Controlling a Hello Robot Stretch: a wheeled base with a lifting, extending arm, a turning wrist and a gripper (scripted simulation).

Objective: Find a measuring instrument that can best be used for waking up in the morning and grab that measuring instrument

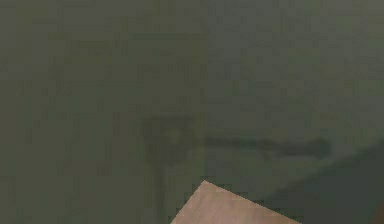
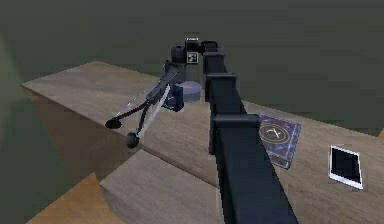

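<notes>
Gripper over the wooden table, a small round bluish thing beside it.

In the arm side view I see the arm (image 2: 235, 130) reaching out across the wooden table (image 2: 90, 85), with the gripper (image 2: 122, 133) slanting down toward the table's near edge. I cannot tell how its jaws stand or whether it holds anything. The small round bluish thing (image 2: 186, 96), the only clock-like shape I can find, sits on the tabletop just beside the gripper's body, against the arm. Toward this view's right lie a dark flat square thing (image 2: 278, 137) and, near it, a white phone (image 2: 347, 165). In the forward view I see a dark green wall (image 1: 100, 80) and a pale wooden corner (image 1: 235, 205) at the bottom.
</notes>
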